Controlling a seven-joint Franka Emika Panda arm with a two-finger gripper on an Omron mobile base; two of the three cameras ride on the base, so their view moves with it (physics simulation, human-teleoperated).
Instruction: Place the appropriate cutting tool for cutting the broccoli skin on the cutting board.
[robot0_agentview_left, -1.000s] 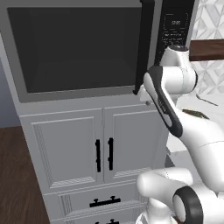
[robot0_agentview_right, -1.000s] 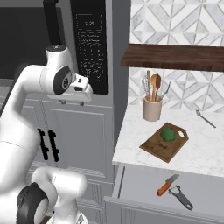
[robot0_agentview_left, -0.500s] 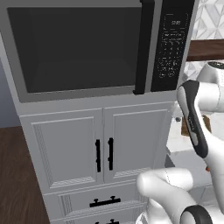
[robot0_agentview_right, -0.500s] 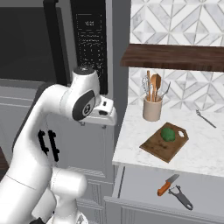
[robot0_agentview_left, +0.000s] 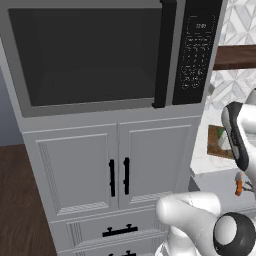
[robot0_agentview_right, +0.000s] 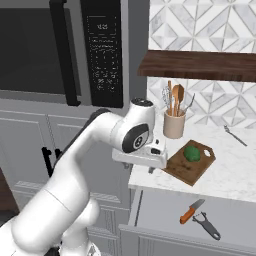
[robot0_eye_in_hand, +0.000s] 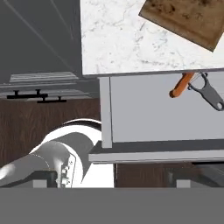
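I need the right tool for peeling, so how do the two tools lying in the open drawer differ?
The knife has an orange handle and a straight dark blade; the peeler is dark grey all over with a looped head. The knife lies nearer the counter's edge, the peeler nearer the drawer's front. Both are small, lie flat and sit close together.

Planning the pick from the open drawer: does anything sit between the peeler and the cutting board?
Nothing visible blocks it. The peeler lies in the open drawer beside an orange-handled knife; bare marble counter separates them from the cutting board, where the broccoli sits.
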